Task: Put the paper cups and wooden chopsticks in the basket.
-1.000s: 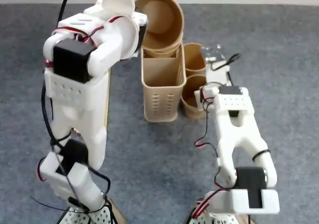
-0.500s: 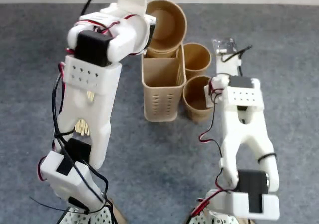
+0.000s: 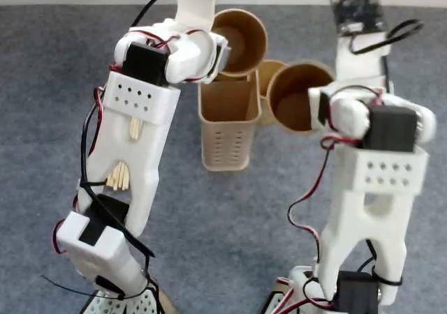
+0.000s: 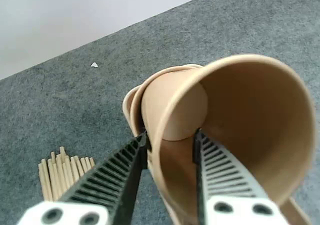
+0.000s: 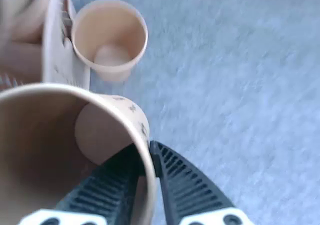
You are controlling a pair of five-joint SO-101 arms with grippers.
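My left gripper (image 4: 170, 136) is opening around the rim of a brown paper cup (image 4: 240, 135), one finger inside and one outside. In the high view this cup (image 3: 241, 38) hangs tilted over the far end of the tan basket (image 3: 225, 122). My right gripper (image 5: 145, 149) is shut on the wall of a second paper cup (image 5: 45, 135), which is held in the air (image 3: 297, 98) to the right of the basket. A third cup (image 5: 110, 35) stands upright on the carpet beside the basket (image 5: 57, 40). Wooden chopsticks (image 4: 62, 172) lie in a bundle on the carpet left of the basket.
Grey carpet covers the table. In the high view the left arm's white body covers most of the chopsticks (image 3: 119, 178). A pale wall runs along the far edge. Bare carpet stretches in front of the basket between the two arm bases.
My right gripper has lifted a cup off the carpet beside the basket and raised it high. My left arm has carried its cup a little to the right.
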